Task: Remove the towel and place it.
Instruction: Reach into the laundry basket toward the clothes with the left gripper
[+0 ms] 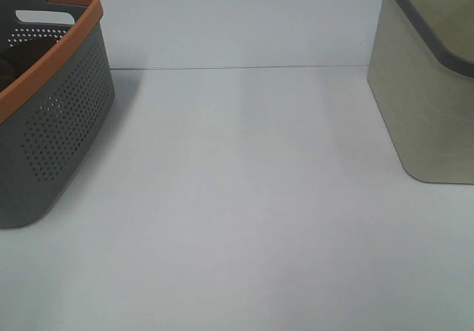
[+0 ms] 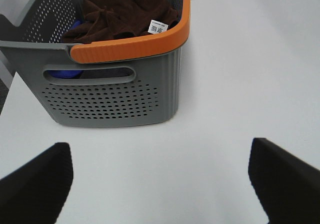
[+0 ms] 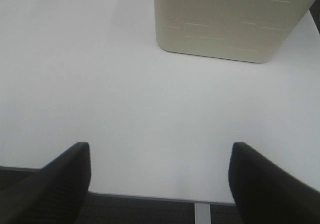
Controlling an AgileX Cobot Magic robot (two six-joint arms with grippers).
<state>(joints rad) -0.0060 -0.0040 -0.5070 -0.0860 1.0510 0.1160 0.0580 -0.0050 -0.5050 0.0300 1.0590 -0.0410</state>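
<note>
The crumpled dark-brown cloth towel point(image 2: 120, 11) in the orange-rimmed grey basket point(image 2: 107, 101) should be pinched from above by the empty, wide-open left claw point(image 2: 159, 181).

the laundry basket point(image 1: 59, 138) is dark grey, dotted with small round holes, with an orange rim point(image 1: 52, 59); the towel point(image 2: 125, 11) in it is chocolate brown with a white label point(image 2: 158, 27) — a blue item point(image 2: 65, 73) shows beneath. the second basket point(image 1: 422, 101) is pale beige, faintly brick-lined, grey-rimmed. the table point(image 1: 244, 220) is plain white.
</note>
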